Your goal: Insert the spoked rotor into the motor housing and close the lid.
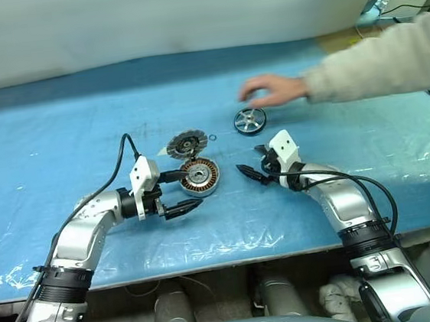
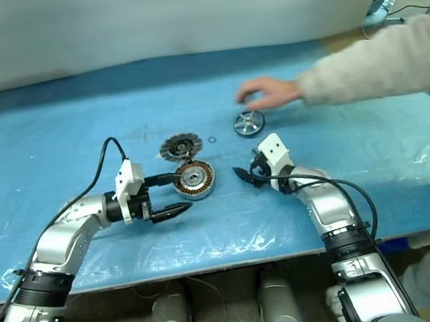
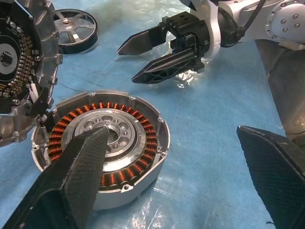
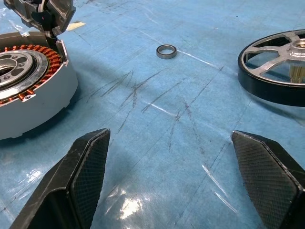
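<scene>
motor housing (image 1: 200, 177) w/ lid (image 1: 187, 143) flipped open, spoked rotor (image 1: 250, 120) near person's hand (image 1: 275, 89), both grippers open

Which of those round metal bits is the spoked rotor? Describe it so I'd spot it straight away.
Start at the blue table cover and find the person's hand reaching in. Just in front of it lies the spoked rotor, a small dark wheel. Unlike the motor housing with its copper windings and the ribbed lid, you can see through its open spokes.
</scene>
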